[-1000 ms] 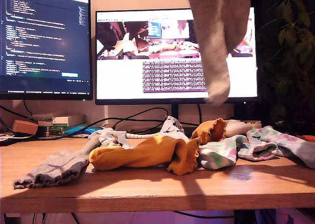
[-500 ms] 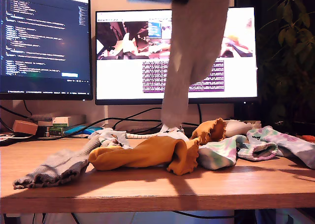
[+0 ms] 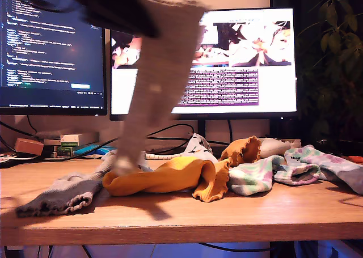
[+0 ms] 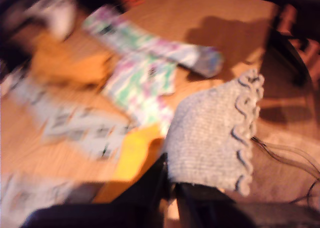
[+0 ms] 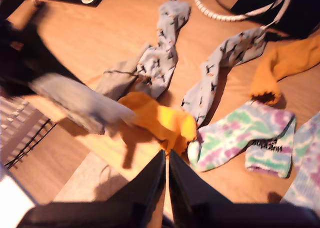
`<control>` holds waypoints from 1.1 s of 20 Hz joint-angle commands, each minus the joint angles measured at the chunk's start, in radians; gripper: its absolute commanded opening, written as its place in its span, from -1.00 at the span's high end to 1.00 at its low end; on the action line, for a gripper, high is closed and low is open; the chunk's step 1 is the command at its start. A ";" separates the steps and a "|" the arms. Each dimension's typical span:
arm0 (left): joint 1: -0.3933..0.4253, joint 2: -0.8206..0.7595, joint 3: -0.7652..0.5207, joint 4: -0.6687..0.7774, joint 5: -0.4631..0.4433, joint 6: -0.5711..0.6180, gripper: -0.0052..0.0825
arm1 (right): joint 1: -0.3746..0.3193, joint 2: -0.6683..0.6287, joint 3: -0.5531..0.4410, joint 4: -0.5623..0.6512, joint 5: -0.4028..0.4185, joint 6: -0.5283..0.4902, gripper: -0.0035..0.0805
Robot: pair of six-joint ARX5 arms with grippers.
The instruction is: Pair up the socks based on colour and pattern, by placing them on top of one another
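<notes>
No wording can be read for certain: the pastel green-purple-white blotched fuzzy sock (image 5: 240, 133) bears a short dark printed word, too blurred, and the text on the dark code-filled monitor (image 3: 51, 48) and the white-screened monitor (image 3: 238, 88) is too small.

Computer desk in an office or home study: black-framed monitor dark with code lines (image 3: 51, 48), bright second monitor (image 3: 238, 65), black cables (image 3: 164, 134) trailing over wooden desktop (image 3: 227, 218), leafy green plant (image 3: 334, 54) alongside.
</notes>
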 commanded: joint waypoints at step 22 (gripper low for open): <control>0.329 0.148 0.009 -0.257 0.275 -0.137 0.93 | -0.002 0.181 0.002 0.085 0.002 -0.025 0.95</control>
